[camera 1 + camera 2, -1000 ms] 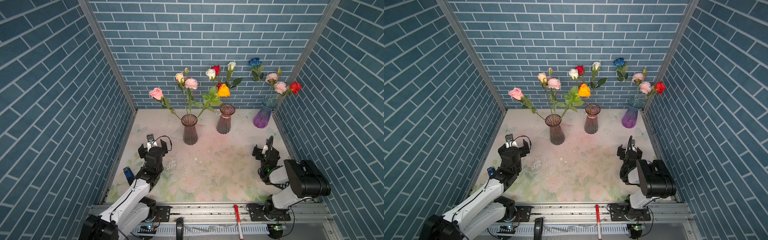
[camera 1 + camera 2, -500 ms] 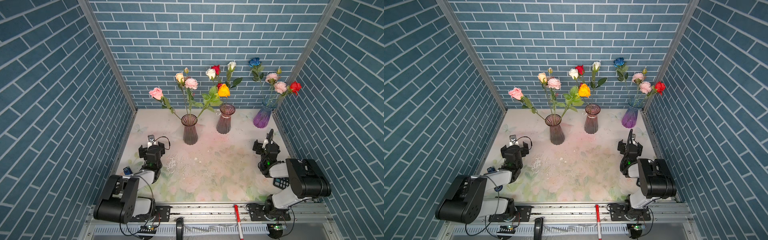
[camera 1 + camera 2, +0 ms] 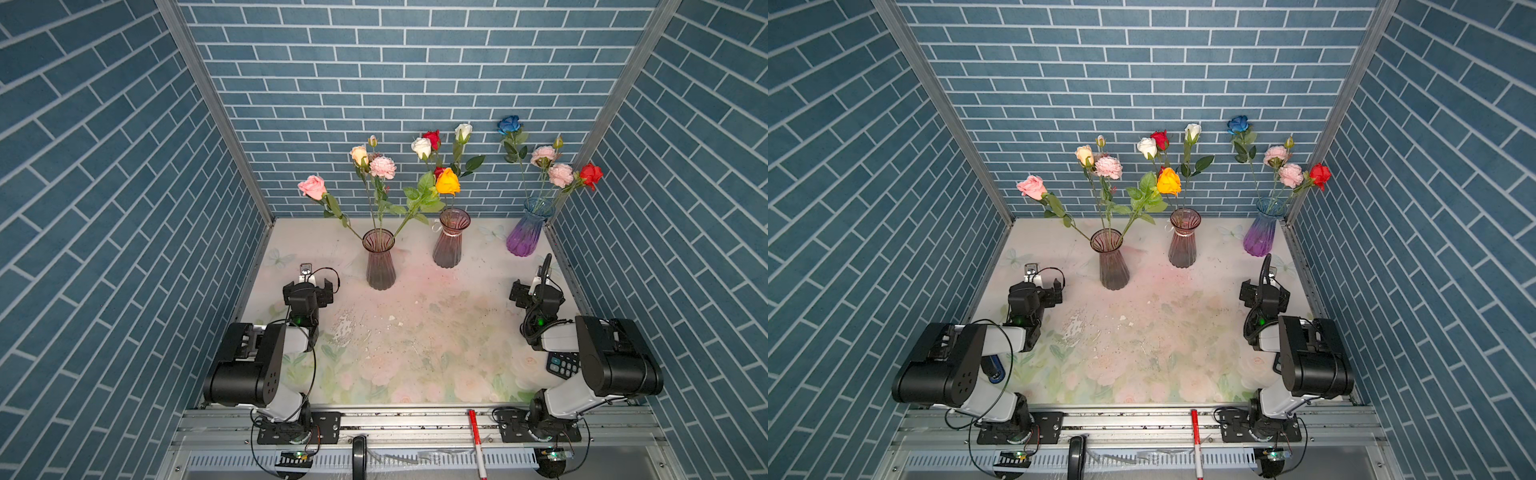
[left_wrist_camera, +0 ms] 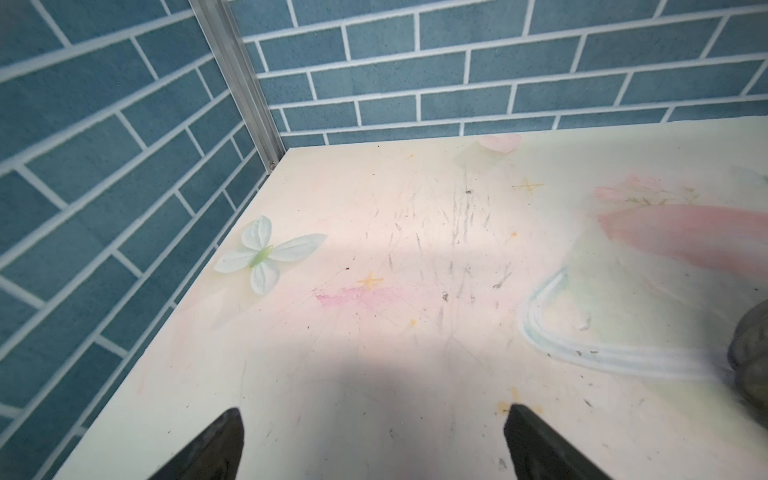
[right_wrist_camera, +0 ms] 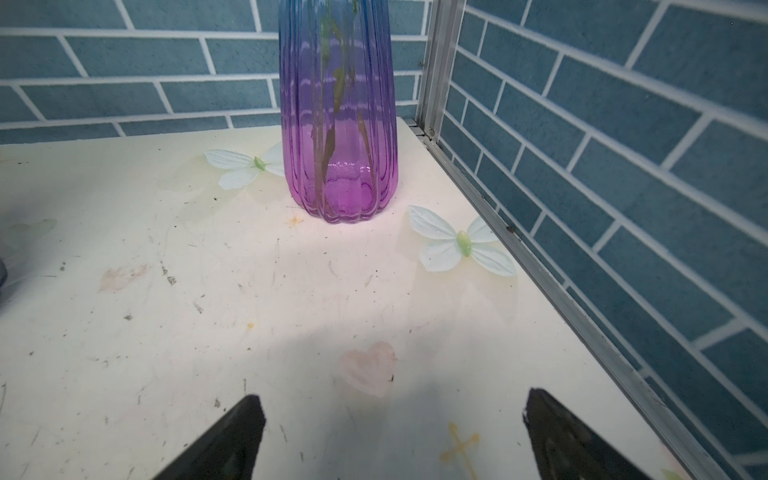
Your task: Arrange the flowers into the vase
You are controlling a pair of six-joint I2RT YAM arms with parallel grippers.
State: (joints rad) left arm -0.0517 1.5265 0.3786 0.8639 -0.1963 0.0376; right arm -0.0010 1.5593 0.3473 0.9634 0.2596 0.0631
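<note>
Both grippers hung empty over the table while the flowers [image 3: 419,174] stood in three glass vases along the back wall.

The left gripper [image 3: 309,289] and the right gripper [image 3: 536,291] each had their jaws spread wide with nothing between them, poised above bare parts of the floral-printed table [image 3: 415,332], well apart from the vases. The smoky brown vase [image 3: 379,259] on the left held a pink rose [image 3: 312,185], a cream rose and a pink peony. The rose-tinted vase [image 3: 449,243] in the middle held white and red roses, with an orange rose [image 3: 447,181] just above its mouth. The purple-blue vase [image 5: 338,124] stood in the right rear corner, green stems visible through its glass, carrying a blue rose [image 3: 509,124], two pink peonies and a red rose [image 3: 591,173].
</note>
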